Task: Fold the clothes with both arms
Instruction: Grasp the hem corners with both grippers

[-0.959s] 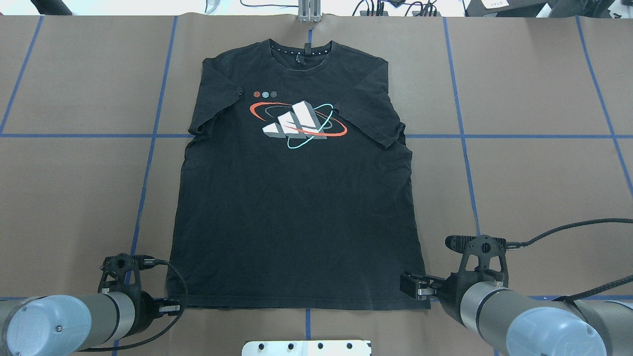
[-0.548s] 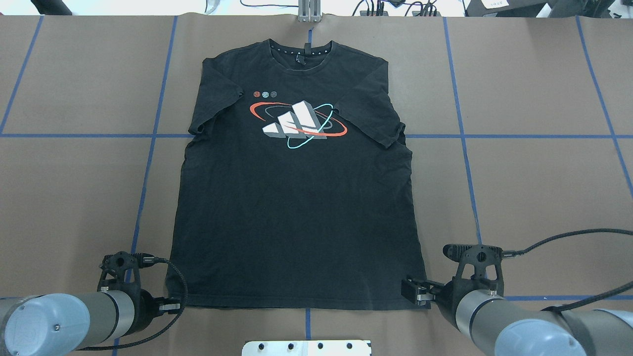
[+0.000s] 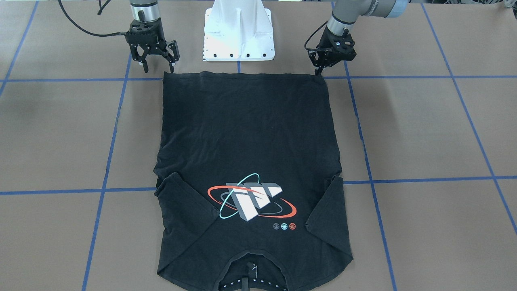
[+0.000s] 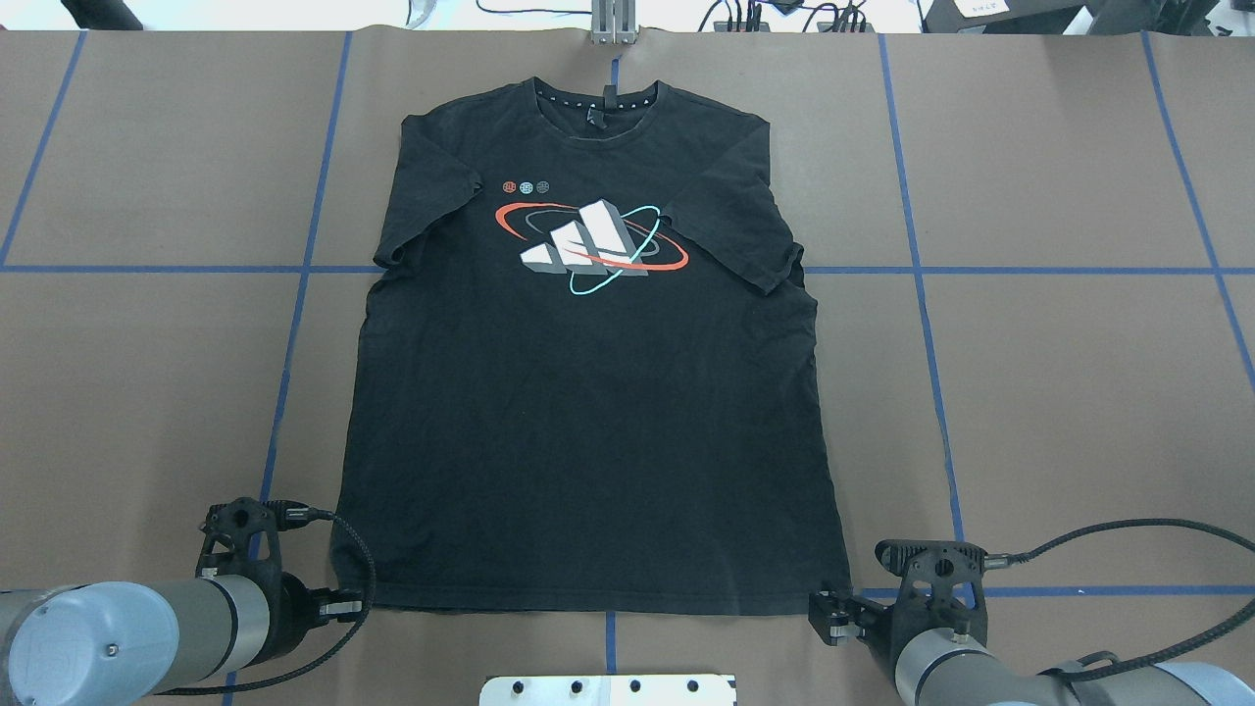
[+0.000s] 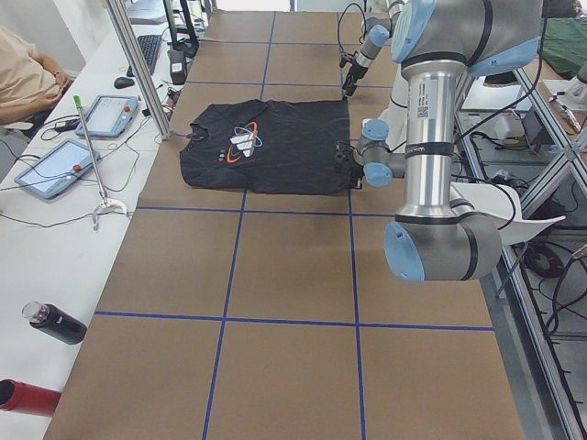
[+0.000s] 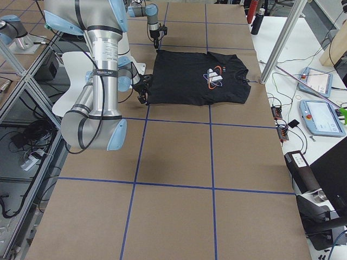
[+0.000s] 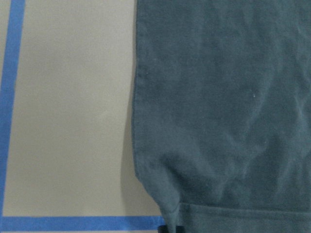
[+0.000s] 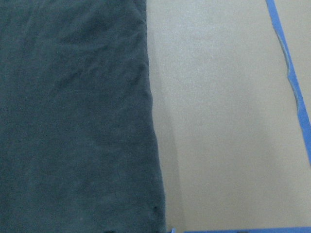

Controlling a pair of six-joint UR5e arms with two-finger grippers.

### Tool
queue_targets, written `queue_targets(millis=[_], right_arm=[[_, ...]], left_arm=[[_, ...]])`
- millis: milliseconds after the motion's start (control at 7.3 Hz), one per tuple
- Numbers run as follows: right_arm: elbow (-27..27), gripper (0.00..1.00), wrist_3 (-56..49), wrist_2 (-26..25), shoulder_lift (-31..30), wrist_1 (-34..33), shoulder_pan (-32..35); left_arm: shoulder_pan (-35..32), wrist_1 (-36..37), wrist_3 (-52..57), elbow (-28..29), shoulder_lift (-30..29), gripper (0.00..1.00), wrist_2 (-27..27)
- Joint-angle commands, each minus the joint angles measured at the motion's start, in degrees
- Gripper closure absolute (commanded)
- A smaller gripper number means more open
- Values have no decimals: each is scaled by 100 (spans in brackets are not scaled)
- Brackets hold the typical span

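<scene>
The black short-sleeved graphic T-shirt (image 4: 588, 412) lies flat mid-frame on the brown worktop (image 4: 1079, 392). Front-facing view: the left end effector (image 3: 319, 72), upper right, pinches its hem corner; the right end effector (image 3: 158, 68), upper left, gapes wide.

Black T-shirt (image 4: 588, 412) printed with a graphic (image 4: 586, 245) of red and teal orbit rings around white-grey stripes, brown table (image 4: 1079, 392) gridded in blue tape (image 4: 917, 270), white pedestal (image 3: 239, 30)

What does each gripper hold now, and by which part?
The left gripper seems to pinch the T-shirt at its hem corner. The right gripper is open and holds nothing.
</scene>
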Motion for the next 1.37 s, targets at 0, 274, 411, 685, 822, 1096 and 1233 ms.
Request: queue_targets(millis=[0,274,411,685,822,1096,1233], right_arm=[[-53,39,192,-125,27,-5,-191],[-114,54,193,-134,62,-5,-227],[-158,54,184,-134,71,-6,-236],[-211,54,184,-134,88,-6,-253],[-211,55,184,-134,106,-6,-253],[-228,74,184,-134,168,-6,-253],[-237,76,184,-134,168,-6,-245]], left_arm=[[8,-9,-1,-19,3,100,0],[8,0,-1,-19,-6,100,0],[8,-9,-1,-28,-6,100,0],[8,0,-1,-28,-6,100,0],[8,-9,-1,-20,-6,100,0],[-1,-9,-1,-28,-6,100,0],[8,0,-1,-28,-6,100,0]])
